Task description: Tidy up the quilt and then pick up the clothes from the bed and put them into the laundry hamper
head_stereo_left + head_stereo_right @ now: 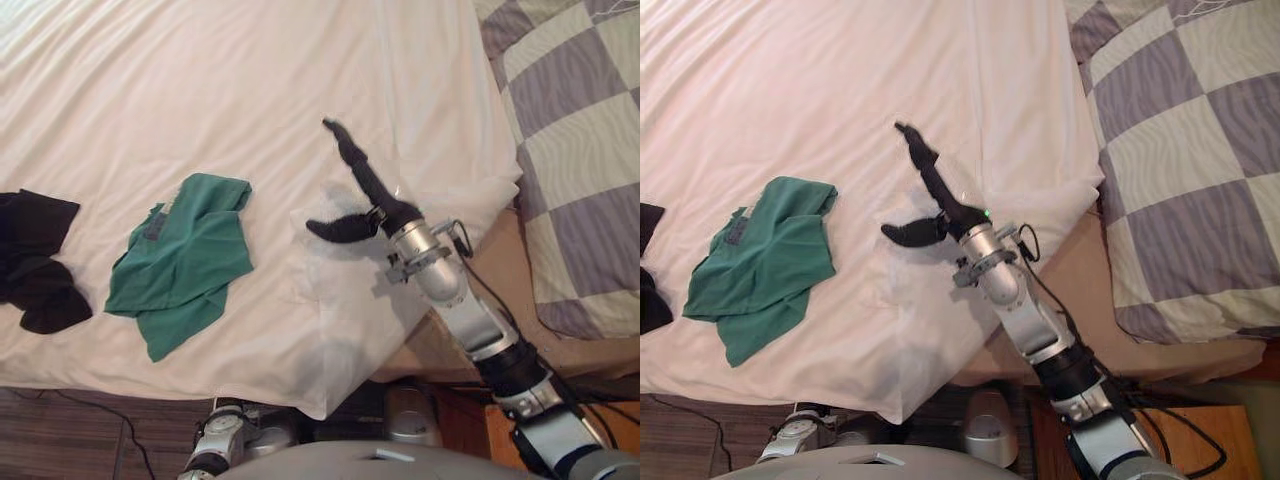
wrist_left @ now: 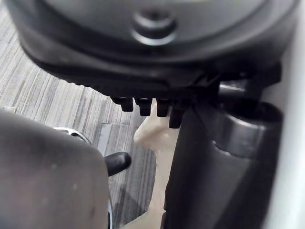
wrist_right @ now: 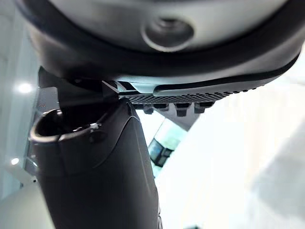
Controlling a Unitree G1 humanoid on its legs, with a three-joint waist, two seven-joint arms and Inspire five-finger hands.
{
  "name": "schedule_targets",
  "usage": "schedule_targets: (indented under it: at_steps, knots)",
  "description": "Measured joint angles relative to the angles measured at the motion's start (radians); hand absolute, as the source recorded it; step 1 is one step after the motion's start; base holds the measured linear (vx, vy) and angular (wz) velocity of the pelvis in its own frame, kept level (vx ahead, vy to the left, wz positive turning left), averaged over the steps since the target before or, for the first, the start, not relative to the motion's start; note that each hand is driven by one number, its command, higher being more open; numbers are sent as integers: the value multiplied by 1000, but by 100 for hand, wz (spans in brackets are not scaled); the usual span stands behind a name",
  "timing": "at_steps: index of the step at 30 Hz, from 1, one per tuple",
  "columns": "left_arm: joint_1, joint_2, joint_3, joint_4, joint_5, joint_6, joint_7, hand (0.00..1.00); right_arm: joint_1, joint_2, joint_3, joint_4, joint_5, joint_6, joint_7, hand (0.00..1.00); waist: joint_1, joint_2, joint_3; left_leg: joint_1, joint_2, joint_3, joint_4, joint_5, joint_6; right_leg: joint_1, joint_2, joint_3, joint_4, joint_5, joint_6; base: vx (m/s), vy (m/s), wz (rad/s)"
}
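One green shirt [image 1: 180, 255], black clothes [image 1: 35, 262], right hand [image 1: 362, 190] over white bedding [image 1: 200, 90], checked quilt [image 1: 580, 150]

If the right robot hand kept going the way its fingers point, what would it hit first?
Likely just the white cloth quilt: the right robot hand points across bare bedding, away from the crumpled green garment. Its height above the quilt is unclear.

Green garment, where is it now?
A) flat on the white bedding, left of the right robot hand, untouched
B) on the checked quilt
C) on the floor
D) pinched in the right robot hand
A: the green garment lies on the white bedding, clear of the right robot hand, which is open with straight fingers and holds nothing.
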Motion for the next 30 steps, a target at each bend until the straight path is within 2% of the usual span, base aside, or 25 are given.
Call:
schedule_targets:
  at_steps: [5,8,10,11,17,24,27,30]
  knots:
    - [0,8,-5,1,2,-5,-1,100,166,16,3,0,-31,-1,27,100,0,-11,1,0,-1,15,3,-2,3,-12,0,13,1,-10,14,-67,-23,-13]
    - [0,14,-8,19,7,-7,-7,100,234,9,31,0,-61,-2,42,100,-26,-11,1,-3,3,18,25,-3,1,-16,5,12,17,-15,18,-92,-52,-10]
    - [0,16,-15,20,7,-9,-11,100,256,7,46,2,-97,-6,47,100,-28,-12,1,-4,5,18,34,-3,1,-19,7,12,28,-18,16,-90,-36,-4]
    - [0,17,-16,21,9,-11,-11,100,257,8,49,22,-108,-16,48,0,-27,-14,0,-3,6,17,36,-2,0,-22,8,12,36,-20,15,-77,-28,0]
    - [-1,23,-17,22,38,-15,-12,100,216,34,39,143,-229,-28,8,0,-24,-35,-17,-9,7,22,32,1,0,-42,7,22,35,-15,20,-66,-12,-3]
    - [-10,24,-22,35,38,-3,-17,100,169,66,-43,167,-253,-16,-23,0,-26,-36,-27,-20,3,47,30,4,3,-52,7,46,15,9,29,30,4,-9]
    - [-13,22,-16,36,38,4,-19,100,227,69,-112,107,-244,-8,-24,0,-25,-35,-28,-20,2,48,30,4,3,-51,8,47,14,11,29,13,-1,0]
    - [-13,21,-12,40,38,5,-21,100,353,71,-222,3,-223,-8,-25,0,-32,-34,-29,-18,1,47,31,4,3,-42,9,47,0,16,28,0,0,0]
